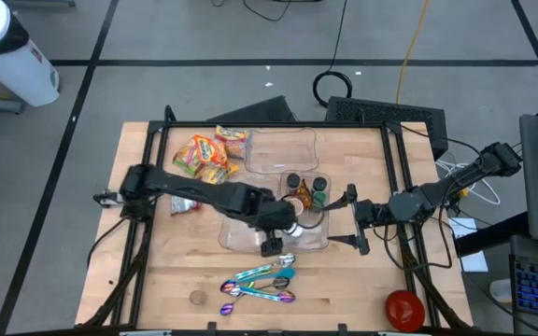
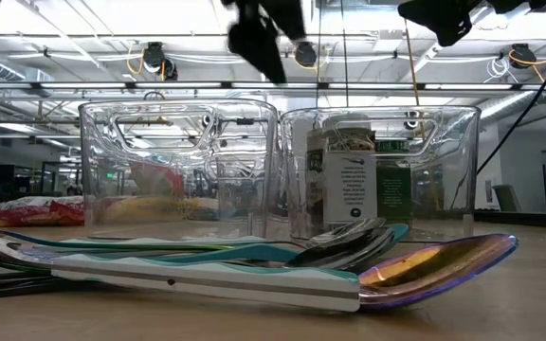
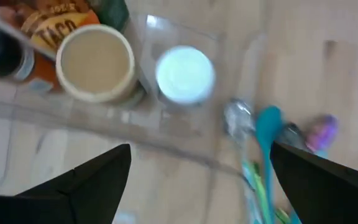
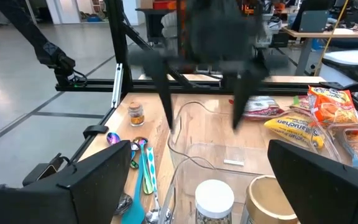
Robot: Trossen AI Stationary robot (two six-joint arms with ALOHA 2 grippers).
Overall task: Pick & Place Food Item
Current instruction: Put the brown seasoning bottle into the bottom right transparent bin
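A clear bin (image 1: 318, 241) near the table's middle holds several spice jars: a beige-lidded one (image 3: 98, 62), a white-lidded one (image 3: 185, 71) and dark-lidded ones (image 1: 318, 187). My left gripper (image 3: 201, 149) hangs open and empty above the bin's near part (image 1: 274, 238), pointing down. My right gripper (image 1: 348, 221) is open and empty, level, just right of the bin, facing it (image 4: 199, 146). A second clear bin (image 1: 283, 149) stands behind the first. Orange and yellow snack packets (image 1: 204, 157) lie on the table to its left.
Several coloured spoons (image 1: 261, 280) lie near the front edge, with a small jar (image 1: 197, 298) left of them. A red round object (image 1: 404, 308) sits at the front right corner. A red-and-white packet (image 1: 183, 205) lies under my left arm. Black frame rails (image 1: 157, 140) border the table.
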